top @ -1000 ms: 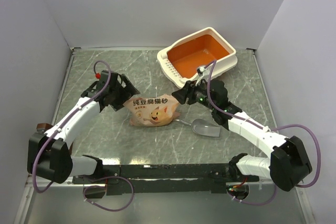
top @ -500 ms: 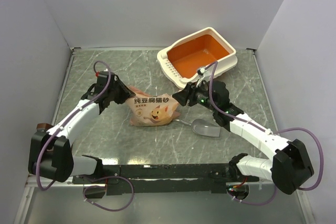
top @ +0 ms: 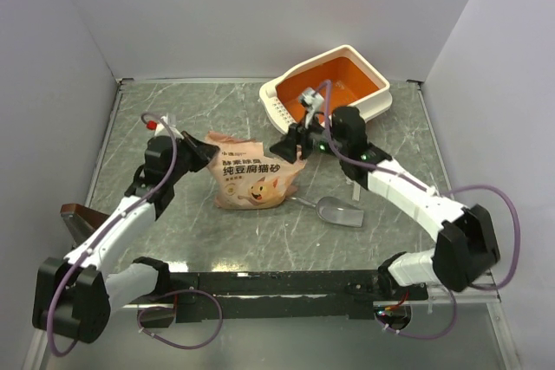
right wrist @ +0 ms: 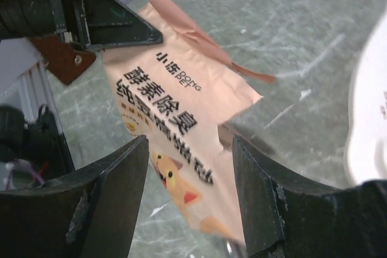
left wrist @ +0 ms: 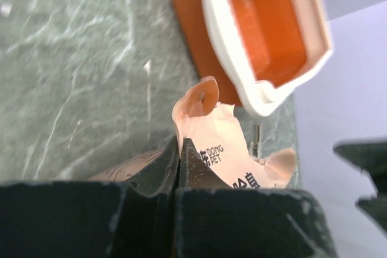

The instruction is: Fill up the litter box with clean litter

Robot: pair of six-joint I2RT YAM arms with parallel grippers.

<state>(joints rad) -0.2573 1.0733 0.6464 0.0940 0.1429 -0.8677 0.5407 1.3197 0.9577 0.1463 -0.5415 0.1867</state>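
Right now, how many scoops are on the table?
1. The grey metal scoop lies on the table, just right of the pink-orange litter bag and nearer the arms than the litter box. Another could hide behind the bag.

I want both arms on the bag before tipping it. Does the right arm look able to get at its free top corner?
Probably yes. The right pincer is open and faces the bag with nothing between; the left pincer pinches only the opposite corner.
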